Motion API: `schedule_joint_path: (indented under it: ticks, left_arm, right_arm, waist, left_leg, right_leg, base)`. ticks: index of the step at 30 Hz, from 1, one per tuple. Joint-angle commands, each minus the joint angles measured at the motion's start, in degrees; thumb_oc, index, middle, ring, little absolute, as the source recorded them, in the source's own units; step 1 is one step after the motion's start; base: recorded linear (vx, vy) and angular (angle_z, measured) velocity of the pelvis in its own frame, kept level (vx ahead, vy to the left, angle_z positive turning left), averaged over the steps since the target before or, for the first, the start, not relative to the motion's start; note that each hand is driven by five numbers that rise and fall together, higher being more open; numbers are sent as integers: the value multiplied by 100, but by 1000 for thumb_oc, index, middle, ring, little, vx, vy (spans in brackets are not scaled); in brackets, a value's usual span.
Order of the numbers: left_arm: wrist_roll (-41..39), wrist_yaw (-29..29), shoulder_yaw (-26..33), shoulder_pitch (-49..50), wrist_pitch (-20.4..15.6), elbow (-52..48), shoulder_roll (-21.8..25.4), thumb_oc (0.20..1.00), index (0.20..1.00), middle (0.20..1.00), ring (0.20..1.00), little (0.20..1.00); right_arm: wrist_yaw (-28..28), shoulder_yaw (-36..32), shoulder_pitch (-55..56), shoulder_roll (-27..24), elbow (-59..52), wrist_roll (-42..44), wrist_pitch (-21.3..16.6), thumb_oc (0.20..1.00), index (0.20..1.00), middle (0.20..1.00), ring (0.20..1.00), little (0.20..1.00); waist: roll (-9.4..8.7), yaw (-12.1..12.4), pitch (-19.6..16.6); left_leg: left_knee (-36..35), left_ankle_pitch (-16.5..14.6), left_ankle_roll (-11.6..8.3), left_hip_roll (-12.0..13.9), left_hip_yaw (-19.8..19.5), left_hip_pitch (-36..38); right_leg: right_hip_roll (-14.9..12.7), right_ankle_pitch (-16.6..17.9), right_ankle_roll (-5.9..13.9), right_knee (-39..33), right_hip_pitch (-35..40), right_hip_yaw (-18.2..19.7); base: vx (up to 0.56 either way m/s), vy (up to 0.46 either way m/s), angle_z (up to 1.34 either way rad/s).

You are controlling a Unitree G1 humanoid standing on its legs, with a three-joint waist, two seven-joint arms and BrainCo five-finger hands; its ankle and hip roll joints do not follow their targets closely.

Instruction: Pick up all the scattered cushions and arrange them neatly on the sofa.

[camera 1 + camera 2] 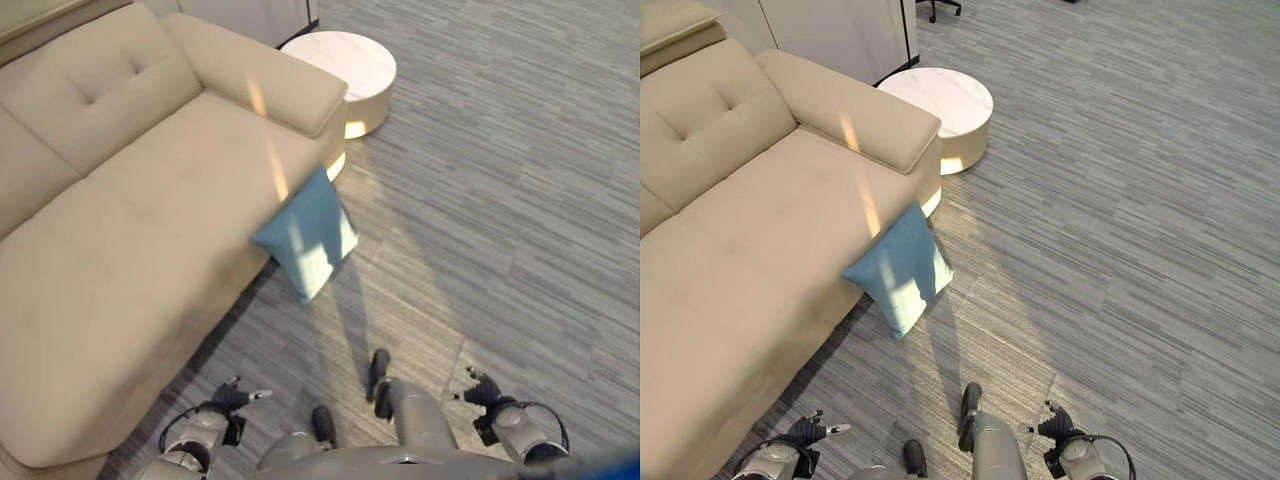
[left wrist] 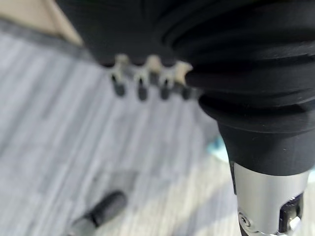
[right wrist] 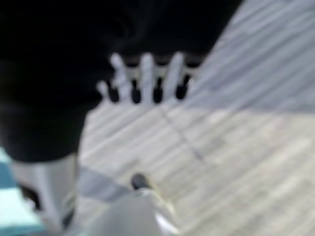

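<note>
A light blue cushion [image 1: 308, 236] stands on its edge on the grey floor, leaning against the front of the beige sofa [image 1: 120, 230] near the sofa's armrest. A sliver of the cushion [image 2: 218, 148] shows in the left wrist view, and a corner of it [image 3: 12, 209] in the right wrist view. My left hand [image 1: 230, 400] hangs low beside the sofa's front, short of the cushion. My right hand [image 1: 486, 394] hangs over open floor to the cushion's right. The fingers [image 2: 141, 82] of the left hand and the fingers [image 3: 146, 78] of the right hand are relaxed and hold nothing.
A round white low table [image 1: 345, 65] stands just past the sofa's armrest [image 1: 262, 72]. A white cabinet [image 1: 840, 30] and a chair base [image 1: 940, 8] are behind it. Striped grey carpet [image 1: 500, 200] stretches out to the right.
</note>
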Motion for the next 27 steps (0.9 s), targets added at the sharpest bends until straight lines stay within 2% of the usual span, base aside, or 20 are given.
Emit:
schedule_joint_path:
  ticks: [1, 2, 4, 5, 7, 8, 9, 10, 11, 12, 13, 14, 15, 16, 17, 19, 20, 22, 24, 27]
  left_arm:
    - [165, 47, 91, 38, -165, -120, 19, 1000, 1000, 1000, 1000, 1000]
    - [161, 45, 91, 82, -172, -129, -12, 1000, 1000, 1000, 1000, 1000]
    - [128, 31, 51, 131, -177, -156, -88, 1000, 1000, 1000, 1000, 1000]
    - [127, 30, 52, 131, -177, -156, -84, 1000, 1000, 1000, 1000, 1000]
    - [64, -6, -39, 105, -168, -296, -116, 1000, 1000, 1000, 1000, 1000]
    - [13, -11, -48, 92, -163, -323, -116, 1000, 1000, 1000, 1000, 1000]
    - [-13, 21, -60, 58, -142, -318, -125, 1000, 1000, 1000, 1000, 1000]
    - [-81, 27, -91, 21, -145, -298, -180, 1000, 1000, 1000, 1000, 1000]
    - [-81, 27, -91, 21, -145, -298, -180, 1000, 1000, 1000, 1000, 1000]
    - [-50, 9, -114, 53, -152, -318, -202, 1000, 1000, 1000, 1000, 1000]
    - [-51, 5, -113, 71, -152, -327, -199, 1000, 1000, 1000, 1000, 1000]
    - [-51, 5, -114, 72, -152, -328, -199, 1000, 1000, 1000, 1000, 1000]
    - [-85, -12, -79, 83, -146, -376, -177, 1000, 1000, 1000, 1000, 1000]
    - [-85, -12, -79, 83, -146, -376, -177, 1000, 1000, 1000, 1000, 1000]
    - [-52, 0, -82, 82, -121, -390, -155, 1000, 1000, 1000, 1000, 1000]
    - [-122, -29, -10, 164, -130, -393, -150, 1000, 1000, 1000, 1000, 1000]
    - [-168, -38, 81, 270, -132, -374, -134, 1000, 1000, 1000, 1000, 1000]
    - [-182, -37, 145, 293, -124, -330, -126, 1000, 1000, 1000, 1000, 1000]
    - [-184, -8, 235, 339, -113, -306, -80, 1000, 1000, 1000, 1000, 1000]
    - [-184, -8, 236, 339, -112, -306, -79, 1000, 1000, 1000, 1000, 1000]
  right_arm:
    - [89, 28, 156, -288, 20, -131, -58, 1000, 1000, 1000, 1000, 1000]
    - [112, 54, 200, -325, 4, -165, -67, 1000, 1000, 1000, 1000, 1000]
    - [132, 65, 246, -347, 39, -187, -87, 1000, 1000, 1000, 1000, 1000]
    - [132, 66, 245, -343, 40, -187, -87, 1000, 1000, 1000, 1000, 1000]
    - [87, 122, 218, -395, 51, -183, -102, 1000, 1000, 1000, 1000, 1000]
    - [83, 133, 193, -399, 69, -146, -90, 1000, 1000, 1000, 1000, 1000]
    - [62, 136, 150, -404, 90, -88, -70, 1000, 1000, 1000, 1000, 1000]
    - [53, 156, 150, -392, 158, -22, -60, 1000, 1000, 1000, 1000, 1000]
    - [53, 156, 150, -392, 159, -22, -60, 1000, 1000, 1000, 1000, 1000]
    - [32, 191, 168, -379, 191, -19, -93, 1000, 1000, 1000, 1000, 1000]
    - [16, 200, 185, -376, 197, -28, -99, 1000, 1000, 1000, 1000, 1000]
    - [16, 200, 186, -376, 197, -28, -99, 1000, 1000, 1000, 1000, 1000]
    - [-10, 184, 173, -369, 236, -23, -106, 1000, 1000, 1000, 1000, 1000]
    - [-10, 184, 173, -369, 237, -23, -106, 1000, 1000, 1000, 1000, 1000]
    - [-29, 174, 168, -368, 271, -47, -88, 1000, 1000, 1000, 1000, 1000]
    - [2, 202, 166, -353, 206, -85, -109, 1000, 1000, 1000, 1000, 1000]
    - [25, 238, 204, -328, 129, -142, -125, 1000, 1000, 1000, 1000, 1000]
    - [37, 224, 206, -298, 108, -161, -132, 1000, 1000, 1000, 1000, 1000]
    - [40, 220, 196, -259, -16, -202, -159, 1000, 1000, 1000, 1000, 1000]
    - [40, 220, 196, -258, -17, -202, -158, 1000, 1000, 1000, 1000, 1000]
  waist:
    - [-186, -242, 91]
    - [-138, -244, 67]
    - [-154, -235, 37]
    - [-173, -249, 20]
    - [-290, -153, 119]
    - [-332, -104, 132]
    - [-384, -54, 141]
    - [-424, 11, 153]
    - [-424, 11, 154]
    - [-444, 81, 123]
    - [-417, 97, 112]
    - [-425, 100, 117]
    - [-297, 153, 99]
    - [-302, 155, 103]
    - [-272, 176, 112]
    - [-210, 217, 96]
    - [-218, 305, 37]
    - [-218, 330, -4]
    - [-228, 345, -25]
    - [-232, 345, -28]
  left_leg:
    - [833, -547, -190, 73, -258, 207]
    - [1036, -546, -257, 114, -318, 261]
    - [2117, -104, -548, 282, -340, -36]
    - [2111, -83, -545, 263, -349, -61]
    - [3432, 530, -774, 668, -249, -753]
    - [3735, 644, -778, 805, -185, -899]
    - [3882, 582, -725, 855, -137, -1084]
    - [3566, 366, -625, 963, 6, -1372]
    - [3566, 366, -625, 964, 6, -1371]
    - [2784, 180, -486, 977, 239, -1568]
    - [2305, 273, -479, 980, 342, -1621]
    - [2281, 283, -477, 969, 348, -1602]
    - [1266, 888, -611, 1041, 637, -1726]
    - [1242, 900, -611, 1032, 643, -1709]
    - [1036, 1074, -655, 1072, 787, -1737]
    - [661, 1076, -622, 974, 762, -1522]
    - [640, 1017, -516, 821, 593, -1441]
    - [541, 989, -476, 786, 647, -1344]
    - [477, 894, -359, 698, 657, -1172]
    - [476, 894, -357, 694, 659, -1175]
  right_leg:
    - [-26, 439, 216, -230, 683, 322]
    - [28, 422, 168, -183, 774, 323]
    - [123, 417, 1, -132, 1047, 352]
    - [102, 427, 1, -138, 1028, 348]
    - [146, 286, -229, -222, 1334, 248]
    - [224, 196, -330, -263, 1450, 229]
    - [256, 105, -391, -302, 1562, 234]
    - [285, -21, -390, -397, 1775, 194]
    - [285, -20, -390, -397, 1776, 194]
    - [285, -124, -310, -482, 1927, 157]
    - [312, -164, -278, -495, 1984, 140]
    - [304, -166, -275, -495, 1990, 144]
    - [447, -338, -242, -512, 2183, 89]
    - [441, -339, -241, -512, 2188, 92]
    - [492, -395, -242, -496, 2260, 49]
    - [567, -531, -225, -330, 2273, 59]
    - [504, -671, -172, 9, 2316, 22]
    - [439, -702, -114, 250, 2291, -32]
    - [283, -689, 37, 893, 2094, -116]
    - [277, -697, 39, 907, 2084, -114]
  base:
    - [542, -151, 69]
    - [393, -152, 76]
    - [307, -194, 78]
    - [154, -185, 64]
    - [147, -229, 28]
    - [224, -240, 4]
    - [336, -201, -7]
    - [257, -119, -5]
    - [346, -67, -7]
    - [255, 14, -3]
    - [256, 14, -9]
    - [259, 83, -5]
    - [179, 62, 6]
    - [248, 81, 3]
    - [162, 71, -14]
    - [260, 136, -25]
    - [280, 172, -25]
    - [180, 123, -17]
    - [104, 95, -16]
    - [12, 15, 0]
